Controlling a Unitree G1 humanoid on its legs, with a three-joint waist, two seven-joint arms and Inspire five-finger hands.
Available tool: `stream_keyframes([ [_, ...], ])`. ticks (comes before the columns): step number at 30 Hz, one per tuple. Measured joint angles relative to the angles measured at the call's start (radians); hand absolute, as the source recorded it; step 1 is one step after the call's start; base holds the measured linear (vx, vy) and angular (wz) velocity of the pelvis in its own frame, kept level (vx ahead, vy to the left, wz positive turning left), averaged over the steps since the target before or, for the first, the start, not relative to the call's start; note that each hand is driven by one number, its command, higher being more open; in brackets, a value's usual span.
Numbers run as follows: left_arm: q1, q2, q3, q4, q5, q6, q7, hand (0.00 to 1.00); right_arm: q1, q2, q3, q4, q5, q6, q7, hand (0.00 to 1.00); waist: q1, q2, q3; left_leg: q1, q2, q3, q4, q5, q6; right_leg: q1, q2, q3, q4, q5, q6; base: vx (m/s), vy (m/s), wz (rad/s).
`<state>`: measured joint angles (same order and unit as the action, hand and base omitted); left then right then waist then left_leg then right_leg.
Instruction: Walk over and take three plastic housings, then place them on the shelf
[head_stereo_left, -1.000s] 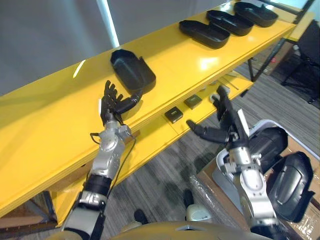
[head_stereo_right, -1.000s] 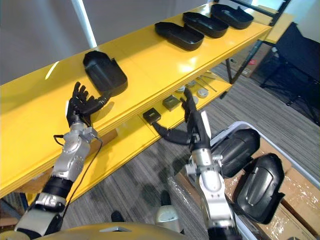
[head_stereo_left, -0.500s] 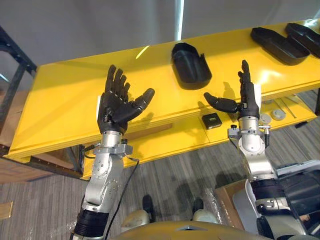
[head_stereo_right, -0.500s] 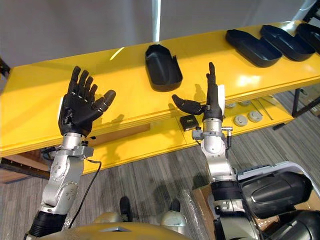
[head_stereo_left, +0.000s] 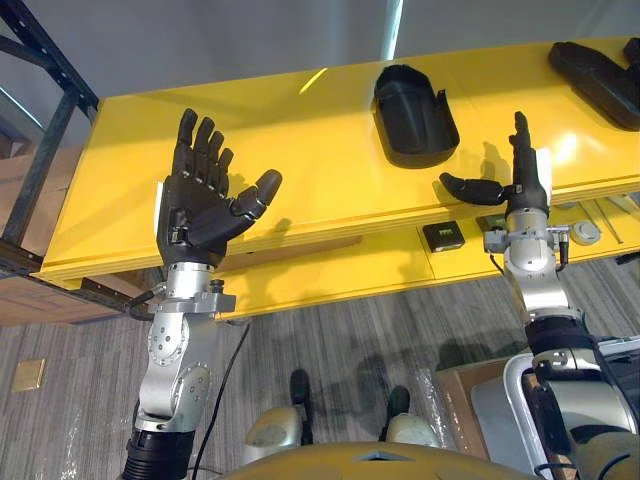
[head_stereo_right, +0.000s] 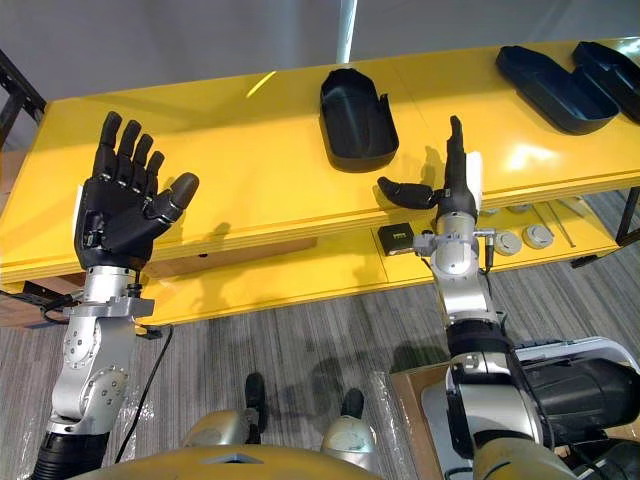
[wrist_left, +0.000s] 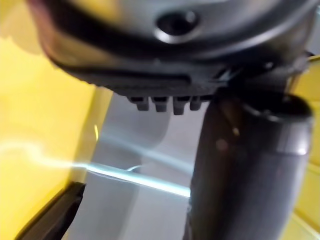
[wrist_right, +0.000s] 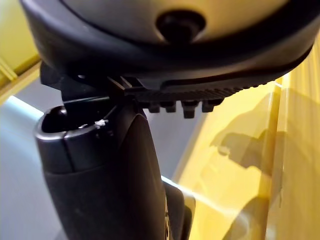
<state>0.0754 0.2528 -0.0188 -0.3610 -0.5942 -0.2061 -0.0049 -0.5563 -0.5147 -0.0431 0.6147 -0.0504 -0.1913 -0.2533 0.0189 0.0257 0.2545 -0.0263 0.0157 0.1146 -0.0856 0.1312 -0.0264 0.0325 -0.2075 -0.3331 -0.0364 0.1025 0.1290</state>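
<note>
Plastic housing, black and with its hollow side up, lay on the yellow shelf, closer to the back edge than to the front one. Three more housings lay well apart from it at the right end of the top board. The left hand was raised before the front edge, over a wide bare part of the board, with its fingers straight and spread (it held nothing). The right hand stood upright at the front edge, to the right of the first housing, with fingers straight and thumb pointing left, also empty. On the lower board, a small black box and round discs lay near the right hand.
</note>
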Motion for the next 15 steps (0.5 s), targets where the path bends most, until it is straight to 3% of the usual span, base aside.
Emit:
stream_keyframes([
  [5,-0.034,0.032,-0.029,0.015,-0.044,-0.015,-0.066,1.00,-0.119,-0.023,0.001,0.080,0.029,-0.006,-0.001,1.00,0.013,-0.001,0.031,-0.031,0.002,-0.003,0.002,0.011,0.005,-0.026,0.002,-0.004,-0.001,0.007,-0.003,0.00,0.000,0.04],
  [15,-0.112,0.034,-0.049,0.049,-0.070,-0.034,-0.072,1.00,-0.220,-0.027,0.014,0.107,0.068,-0.012,-0.003,1.00,0.023,0.003,0.075,-0.049,0.002,0.001,0.002,0.013,0.005,-0.051,0.002,0.006,0.003,0.009,-0.005,0.00,-0.001,-0.01],
])
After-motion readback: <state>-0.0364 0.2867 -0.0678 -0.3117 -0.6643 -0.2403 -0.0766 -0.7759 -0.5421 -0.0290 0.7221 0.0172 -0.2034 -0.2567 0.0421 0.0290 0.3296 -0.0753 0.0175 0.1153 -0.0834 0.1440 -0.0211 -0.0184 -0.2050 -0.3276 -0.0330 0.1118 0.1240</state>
